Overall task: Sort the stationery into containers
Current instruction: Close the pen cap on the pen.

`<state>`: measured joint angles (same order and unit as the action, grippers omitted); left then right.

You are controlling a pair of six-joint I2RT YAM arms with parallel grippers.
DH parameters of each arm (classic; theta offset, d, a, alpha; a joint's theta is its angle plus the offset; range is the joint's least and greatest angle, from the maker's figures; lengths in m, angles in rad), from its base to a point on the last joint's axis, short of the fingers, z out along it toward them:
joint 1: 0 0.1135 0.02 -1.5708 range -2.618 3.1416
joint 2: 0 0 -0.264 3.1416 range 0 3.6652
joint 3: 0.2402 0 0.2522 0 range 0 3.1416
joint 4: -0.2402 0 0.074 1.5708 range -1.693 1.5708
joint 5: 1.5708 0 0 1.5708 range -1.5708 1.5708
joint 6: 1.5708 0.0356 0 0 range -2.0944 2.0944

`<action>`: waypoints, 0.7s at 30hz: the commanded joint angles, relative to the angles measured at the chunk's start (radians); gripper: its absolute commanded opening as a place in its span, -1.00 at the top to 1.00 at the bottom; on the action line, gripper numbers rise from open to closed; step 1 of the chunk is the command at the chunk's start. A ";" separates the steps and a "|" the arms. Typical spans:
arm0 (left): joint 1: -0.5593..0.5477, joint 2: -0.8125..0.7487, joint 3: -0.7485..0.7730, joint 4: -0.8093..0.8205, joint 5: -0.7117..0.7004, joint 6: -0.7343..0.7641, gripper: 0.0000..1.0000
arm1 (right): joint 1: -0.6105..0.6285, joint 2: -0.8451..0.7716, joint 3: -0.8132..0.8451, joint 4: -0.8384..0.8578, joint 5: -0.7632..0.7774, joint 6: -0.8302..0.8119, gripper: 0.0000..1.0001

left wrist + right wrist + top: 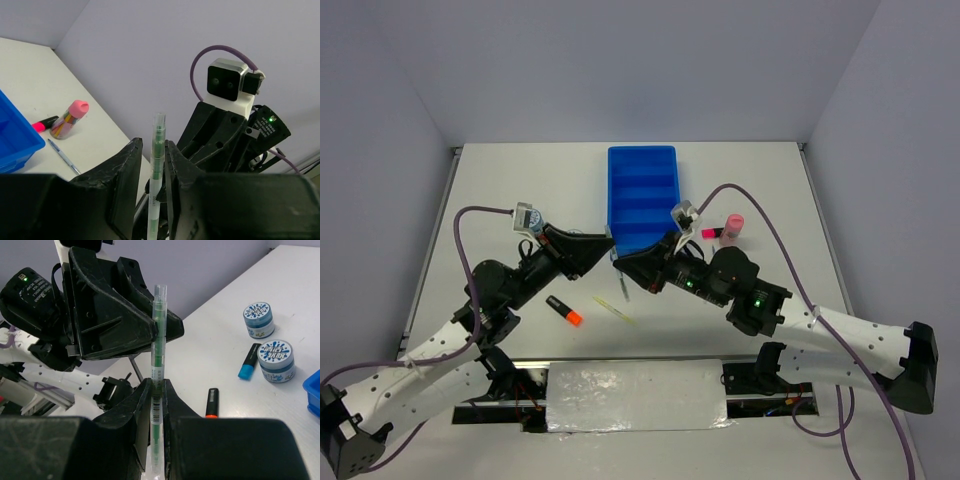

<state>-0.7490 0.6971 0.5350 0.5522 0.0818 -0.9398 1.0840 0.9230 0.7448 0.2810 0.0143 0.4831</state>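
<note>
Top external: left arm [505, 285], right arm [755, 300] converge; right claw [156, 383] clamps green pen [158, 340], left claw [153, 146] apart.

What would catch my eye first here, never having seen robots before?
Two black pincers face each other in mid-air at the centre. The right pincer is clamped on a clear, green-cored pen, which also runs between the parted fingers of the left pincer. Just beyond them lies a bright blue tray.
</note>
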 commanded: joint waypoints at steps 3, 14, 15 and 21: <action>-0.003 -0.005 0.056 -0.020 0.061 0.068 0.24 | 0.004 -0.003 0.018 0.110 0.018 -0.023 1.00; -0.004 0.041 0.054 0.043 0.156 0.067 0.71 | 0.004 0.011 0.047 0.095 0.012 -0.032 1.00; -0.004 0.038 0.056 0.035 0.148 0.073 0.88 | 0.005 0.016 0.050 0.092 0.003 -0.037 1.00; -0.004 0.024 0.109 -0.009 0.193 0.159 1.00 | 0.004 0.014 0.024 0.076 -0.073 -0.064 0.43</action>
<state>-0.7486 0.7349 0.5751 0.5125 0.2153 -0.8501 1.0821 0.9333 0.7464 0.3149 0.0074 0.4477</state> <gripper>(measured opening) 0.211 0.262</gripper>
